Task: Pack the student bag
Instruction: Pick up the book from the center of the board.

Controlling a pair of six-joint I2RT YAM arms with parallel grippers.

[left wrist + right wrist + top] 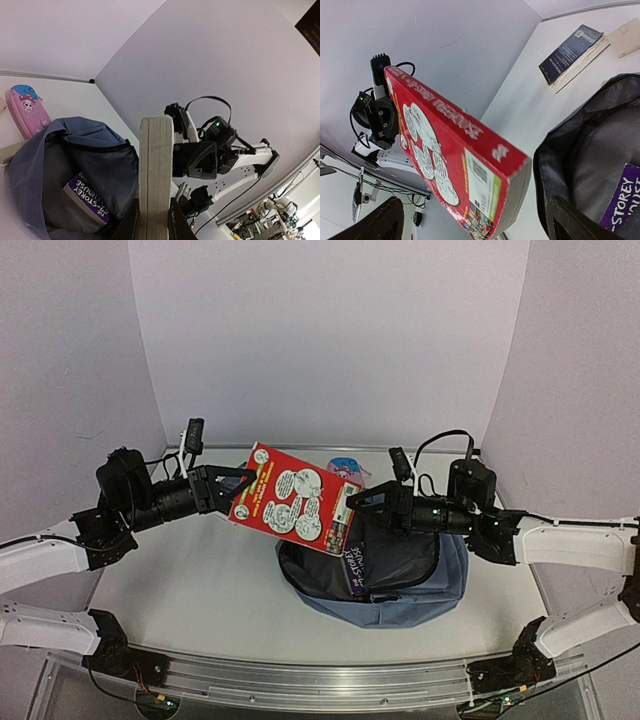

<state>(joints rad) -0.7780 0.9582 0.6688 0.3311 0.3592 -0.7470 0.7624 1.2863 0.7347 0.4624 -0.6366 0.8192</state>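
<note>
The student bag (420,590) lies on the table with its mouth open, grey-blue outside and dark inside (75,135) (585,145). Inside it stands a purple-spined book (354,570) (87,197) (622,200). Above the bag's left rim hangs a thick red book (295,498) (450,150), tilted. My left gripper (228,495) (154,220) is shut on its left end, the page edge (156,170) rising between the fingers. My right gripper (362,502) (475,222) is open at the book's right end; the book's corner sits between the wide-spread fingers, apart from both.
A pink pencil case (350,468) (29,110) lies behind the bag. On the table beyond the bag are a dark blue book (570,52) and a flat tan item (625,37). Walls close the table at the back and both sides.
</note>
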